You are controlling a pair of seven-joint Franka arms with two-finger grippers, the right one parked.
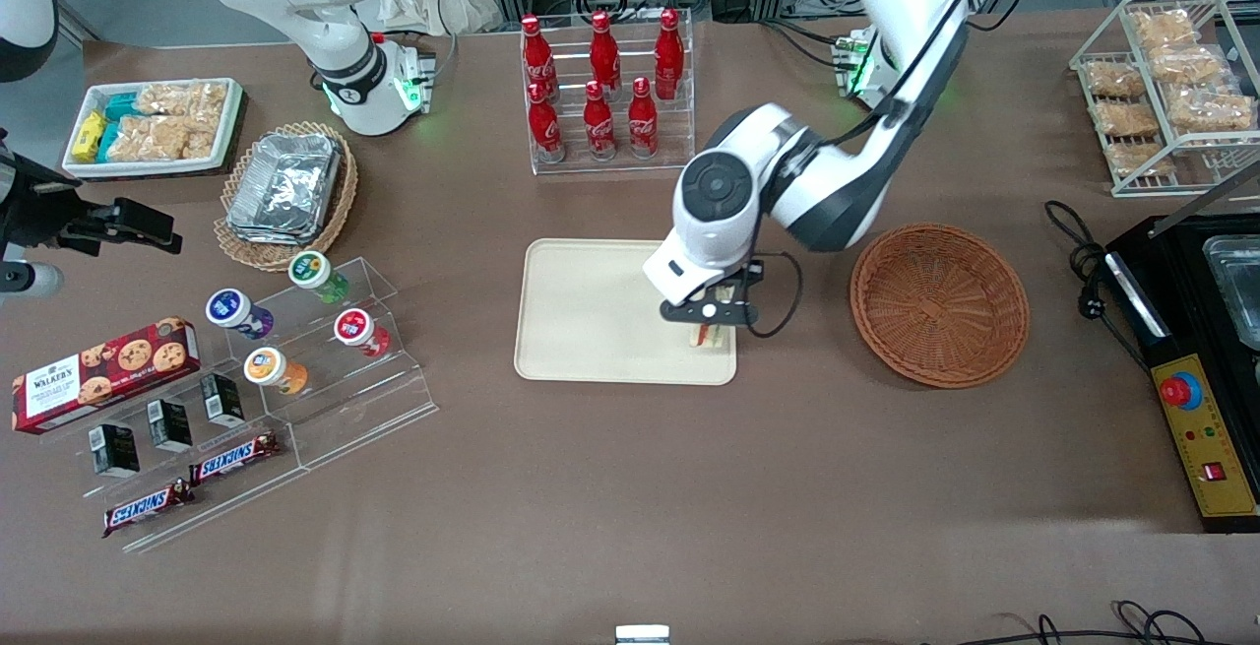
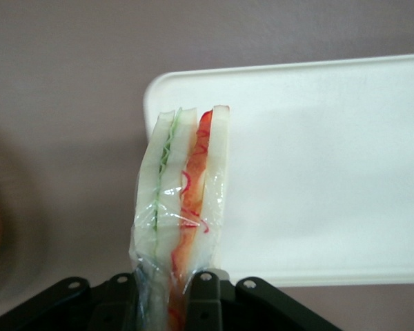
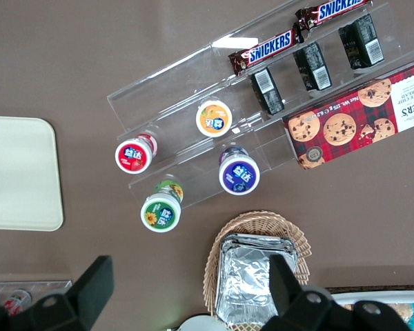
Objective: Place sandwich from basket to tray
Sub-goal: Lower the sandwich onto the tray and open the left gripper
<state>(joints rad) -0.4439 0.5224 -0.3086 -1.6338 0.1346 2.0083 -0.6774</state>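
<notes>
Two black fingers (image 2: 204, 303) of the left arm's gripper (image 1: 711, 322) are pinched on the plastic-wrapped triangular sandwich of pale white bread (image 2: 183, 207). You can see its layers edge-on in the left wrist view: a thin green filling in one half, a red-orange filling in the other. Note that the sandwich hangs below the gripper, over the corner of the flat rectangular cream-beige plastic tray (image 1: 581, 315) that is nearest the front camera at the working arm's end. It is held clearly above the tray surface, not touching it. Beside the tray, toward the working arm's end of the brown table (image 1: 630, 487), lies the round reddish-brown woven wicker basket (image 1: 940, 302).
</notes>
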